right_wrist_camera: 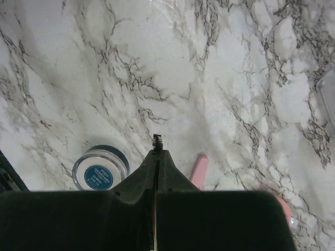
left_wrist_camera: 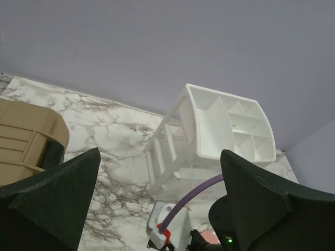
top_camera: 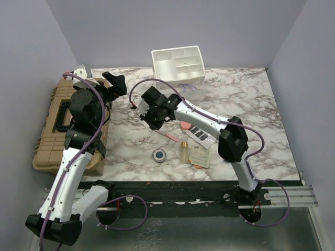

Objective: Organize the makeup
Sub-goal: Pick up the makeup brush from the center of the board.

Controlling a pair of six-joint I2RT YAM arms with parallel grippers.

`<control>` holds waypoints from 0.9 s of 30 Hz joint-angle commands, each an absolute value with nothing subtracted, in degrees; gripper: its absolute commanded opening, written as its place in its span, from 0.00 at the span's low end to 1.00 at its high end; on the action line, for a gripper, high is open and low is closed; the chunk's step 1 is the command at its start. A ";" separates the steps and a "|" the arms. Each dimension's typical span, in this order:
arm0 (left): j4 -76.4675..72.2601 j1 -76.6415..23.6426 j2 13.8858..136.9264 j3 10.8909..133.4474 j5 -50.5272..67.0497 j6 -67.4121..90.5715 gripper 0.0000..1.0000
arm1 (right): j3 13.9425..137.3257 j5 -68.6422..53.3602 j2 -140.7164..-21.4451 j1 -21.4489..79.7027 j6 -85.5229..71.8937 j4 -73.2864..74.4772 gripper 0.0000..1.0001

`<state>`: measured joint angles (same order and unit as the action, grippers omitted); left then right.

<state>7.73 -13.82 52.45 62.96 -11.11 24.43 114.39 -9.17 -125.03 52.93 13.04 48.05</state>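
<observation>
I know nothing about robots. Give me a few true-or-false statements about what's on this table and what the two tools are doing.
The left tool has its jaws wide open. True.
The right tool is open around the blue compact. False: it is shut, and the compact lies apart from it on the table.
The white organizer sits on the tan case. False: it stands on the marble table; the case lies by the left arm.
The amber bottle is beside the blue compact. True.

Robot lab booth, plain lilac walls [top_camera: 172,26], marble-print tabletop [top_camera: 246,99], metal mounting rail [top_camera: 293,191].
</observation>
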 commanded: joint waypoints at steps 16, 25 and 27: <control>5.65 -13.48 48.45 63.59 -14.89 26.00 0.99 | 128.90 -2.81 -113.65 48.78 20.08 56.23 0.01; 5.04 -13.48 52.82 64.24 -8.64 25.70 0.99 | 139.41 2.89 -118.10 44.62 30.38 58.55 0.01; 4.73 -13.49 54.87 64.85 -5.53 25.71 0.99 | 138.98 1.86 -118.00 43.97 32.74 58.27 0.01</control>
